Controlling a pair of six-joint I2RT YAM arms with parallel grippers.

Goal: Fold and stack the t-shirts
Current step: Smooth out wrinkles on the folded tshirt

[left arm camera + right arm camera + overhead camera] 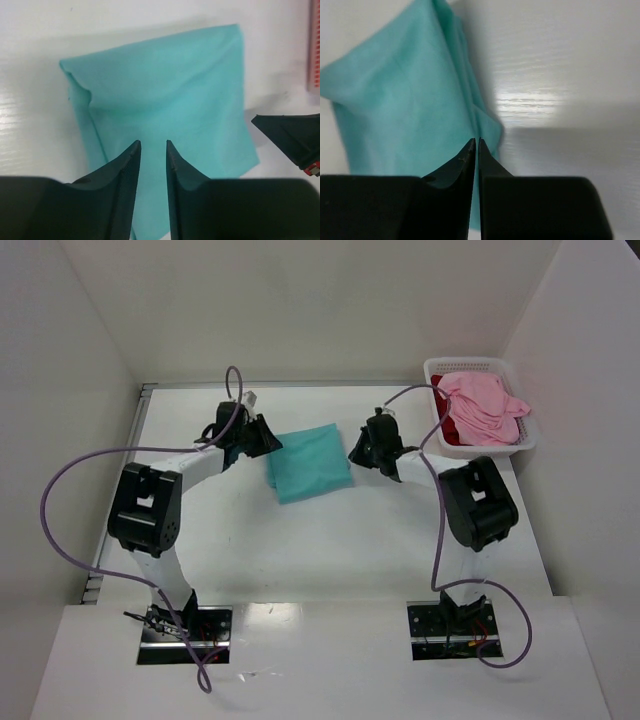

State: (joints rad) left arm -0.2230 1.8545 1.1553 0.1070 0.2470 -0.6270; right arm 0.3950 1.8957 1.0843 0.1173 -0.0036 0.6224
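Black left jaws stand slightly parted, with a narrow gap between their tips and nothing pinched in it. Directly below and ahead of those tips lies the folded teal cloth t-shirt (170, 95), a flat, roughly rectangular bundle on the white table (300, 550). The right jaws are closed, tip against tip with only a hairline slit, and no cloth shows between them. The teal shirt lies just ahead and to the left of them, its layered edge near their tips.

From above, the shirt sits between the two pairs of jaws, one at each side edge; whether either touches it cannot be told. Well to the right of the right jaws, a white plastic lattice basket (492, 448) holds a crumpled light pink t-shirt (485, 405) piled on a dark red t-shirt (452, 428).
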